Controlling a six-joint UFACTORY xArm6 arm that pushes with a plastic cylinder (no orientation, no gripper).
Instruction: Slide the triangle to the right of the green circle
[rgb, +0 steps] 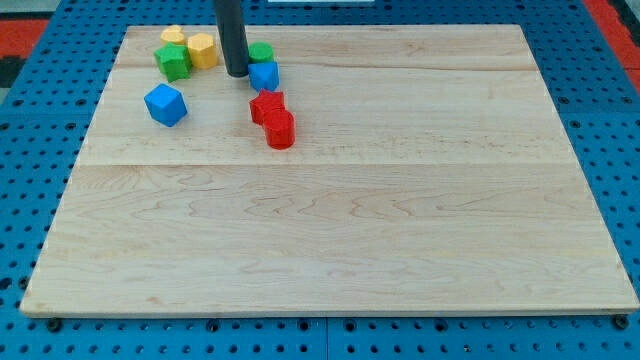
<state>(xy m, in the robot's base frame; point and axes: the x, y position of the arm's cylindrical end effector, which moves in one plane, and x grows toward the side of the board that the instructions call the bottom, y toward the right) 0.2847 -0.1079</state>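
My tip (237, 74) rests on the board near the view's top left. A green circle (260, 51) lies just to its right, partly hidden by a blue block (264, 76) in front of it. That blue block may be the triangle; its shape is hard to make out. It sits right of my tip, almost touching it. Below it lie a red block (266, 103) and a red cylinder (280, 130), touching each other.
Left of my tip are a yellow hexagon (202, 50), a second yellow block (172, 36) and a green block (173, 62), clustered together. A blue cube (165, 104) lies below them. The wooden board (400, 220) sits on a blue pegboard.
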